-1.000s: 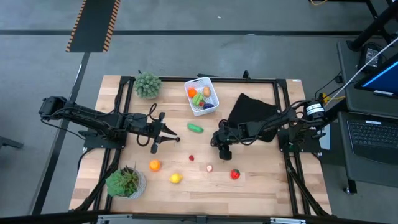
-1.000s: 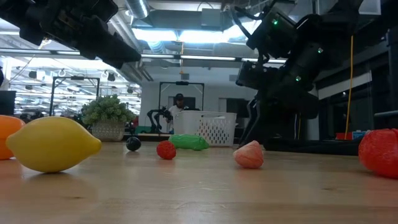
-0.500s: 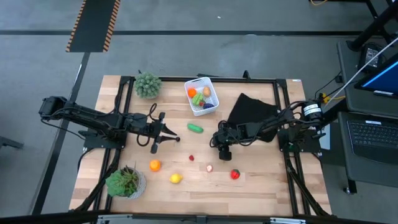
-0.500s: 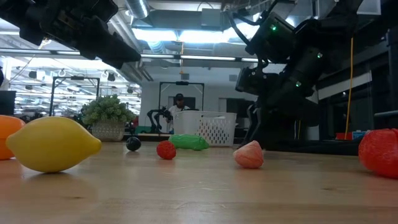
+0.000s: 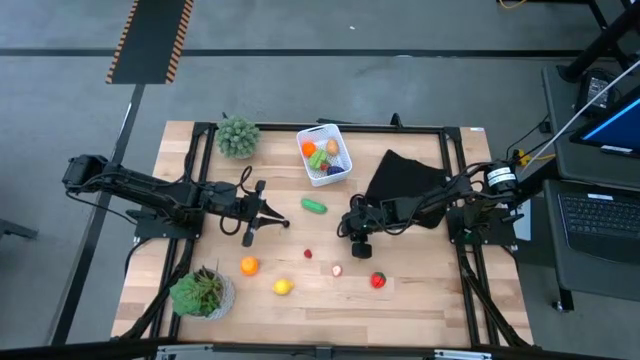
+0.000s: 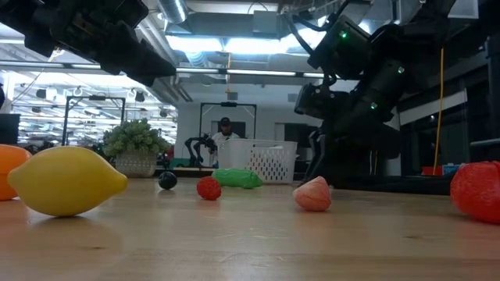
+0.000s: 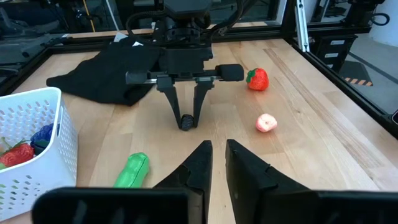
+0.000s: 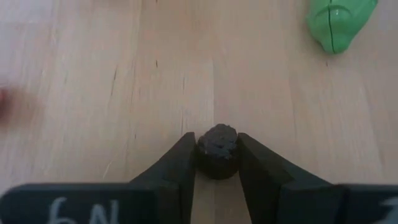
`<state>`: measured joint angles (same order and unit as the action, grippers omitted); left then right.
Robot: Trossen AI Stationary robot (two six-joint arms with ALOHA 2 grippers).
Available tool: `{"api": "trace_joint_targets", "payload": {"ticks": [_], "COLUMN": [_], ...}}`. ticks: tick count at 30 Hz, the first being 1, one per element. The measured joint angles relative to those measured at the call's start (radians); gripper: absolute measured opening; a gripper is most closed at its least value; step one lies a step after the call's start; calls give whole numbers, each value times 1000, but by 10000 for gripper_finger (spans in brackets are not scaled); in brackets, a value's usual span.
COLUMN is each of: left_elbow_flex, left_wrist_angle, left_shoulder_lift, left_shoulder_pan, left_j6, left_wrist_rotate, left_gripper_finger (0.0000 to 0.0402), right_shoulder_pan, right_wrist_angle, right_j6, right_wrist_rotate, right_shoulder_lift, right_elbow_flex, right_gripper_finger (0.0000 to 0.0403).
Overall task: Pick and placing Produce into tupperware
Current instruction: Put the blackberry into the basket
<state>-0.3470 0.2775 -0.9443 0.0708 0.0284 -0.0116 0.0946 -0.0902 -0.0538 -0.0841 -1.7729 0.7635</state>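
Right wrist view: right jaws (image 8: 217,163) pinch a dark berry (image 8: 217,149) on the surface; a straight lift should clear it toward the white tub (image 5: 324,154), while left jaws (image 7: 214,163) wait nearly closed, empty.

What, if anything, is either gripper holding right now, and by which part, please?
The right gripper has its fingers closed on the sides of a small dark round fruit, low at the wooden table. The left gripper holds nothing.

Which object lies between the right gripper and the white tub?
The green vegetable lies on the wood between the right gripper, shut on the dark berry, and the white tub; the high view shows it.
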Motion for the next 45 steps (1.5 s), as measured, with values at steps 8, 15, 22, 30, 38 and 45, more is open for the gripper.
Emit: {"api": "trace_joint_targets", "payload": {"ticks": [8,15,22,30,38,45], "left_elbow_flex": [0,0,0,0,0,0], "left_wrist_angle": [0,0,2,5,5,5], "left_shoulder_lift": [0,0,0,0,0,0], "left_shoulder_pan": [0,0,0,0,0,-1], "left_j6": [0,0,0,0,1,7], "left_wrist_rotate": [0,0,0,0,0,2], "left_gripper_finger": [20,6,5,28,48,62], "right_shoulder_pan": [0,-2,-31,-92,-133,-141], "right_wrist_angle": [0,19,20,-54,-288,-491], "right_j6": [6,8,29,11,29,32], "right_wrist_rotate": [-1,7,15,18,174,169], "right_shoulder_lift": [0,7,98,196,178,175], "right_elbow_flex": [0,36,75,78,11,-66], "right_gripper_finger": [105,98,99,98,98,98]}}
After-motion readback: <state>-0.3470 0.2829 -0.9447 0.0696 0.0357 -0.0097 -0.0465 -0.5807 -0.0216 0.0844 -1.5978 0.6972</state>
